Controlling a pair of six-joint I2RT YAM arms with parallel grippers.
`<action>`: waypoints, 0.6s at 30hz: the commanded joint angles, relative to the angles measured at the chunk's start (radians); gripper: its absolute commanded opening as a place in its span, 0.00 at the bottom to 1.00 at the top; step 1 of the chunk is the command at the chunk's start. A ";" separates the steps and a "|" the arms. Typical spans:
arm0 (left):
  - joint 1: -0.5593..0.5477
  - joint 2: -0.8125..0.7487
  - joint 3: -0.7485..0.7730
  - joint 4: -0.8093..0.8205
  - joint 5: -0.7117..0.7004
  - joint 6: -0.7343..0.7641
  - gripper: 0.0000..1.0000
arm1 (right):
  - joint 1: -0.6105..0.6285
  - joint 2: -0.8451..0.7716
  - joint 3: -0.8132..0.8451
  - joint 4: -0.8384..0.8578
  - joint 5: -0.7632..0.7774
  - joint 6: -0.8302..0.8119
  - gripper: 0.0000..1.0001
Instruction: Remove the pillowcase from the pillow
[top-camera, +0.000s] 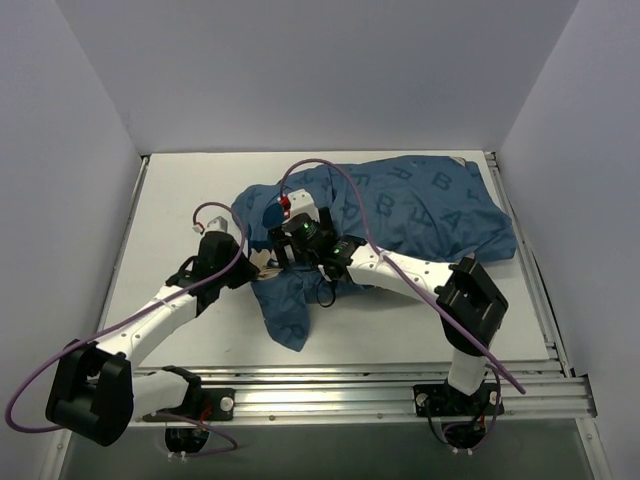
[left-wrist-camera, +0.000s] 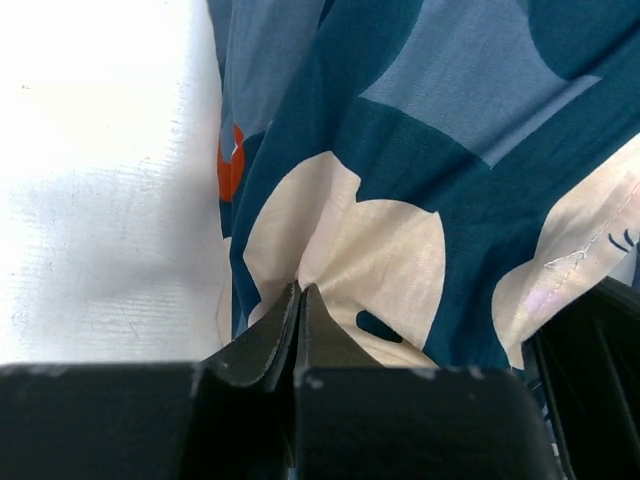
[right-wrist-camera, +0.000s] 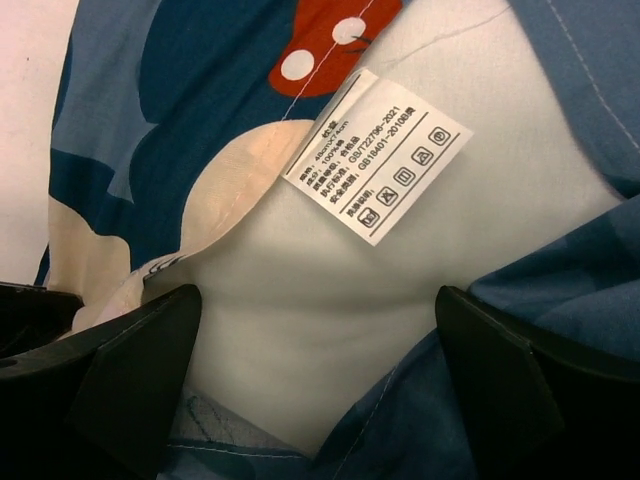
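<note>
The blue pillowcase (top-camera: 420, 205) lies rumpled across the back right of the table, with a loose flap hanging toward the front. My left gripper (top-camera: 258, 262) is shut on a fold of the pillowcase (left-wrist-camera: 450, 130) at a cream printed patch, its fingers pinched together (left-wrist-camera: 300, 295). My right gripper (top-camera: 290, 232) hovers over the case's open end. Its jaws stand wide open (right-wrist-camera: 318, 300) either side of the white pillow (right-wrist-camera: 330, 270), where the case's printed tag (right-wrist-camera: 378, 155) shows. The pillowcase (right-wrist-camera: 180, 90) is bunched around that bare corner. The rest of the pillow is hidden inside.
The white table (top-camera: 180, 200) is boxed in by pale walls on the left, back and right. A metal rail (top-camera: 380, 385) runs along the front edge by both arm bases. The purple cables loop above the arms.
</note>
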 joint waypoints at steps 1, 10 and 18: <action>-0.004 -0.008 -0.008 -0.033 -0.004 0.026 0.02 | -0.013 0.058 -0.021 -0.089 -0.079 0.027 1.00; -0.004 -0.002 -0.020 -0.032 0.003 0.024 0.02 | -0.024 0.189 0.011 -0.225 -0.028 0.040 0.82; -0.004 -0.030 -0.040 -0.050 0.025 0.015 0.02 | -0.142 0.073 0.040 -0.083 -0.190 0.099 0.00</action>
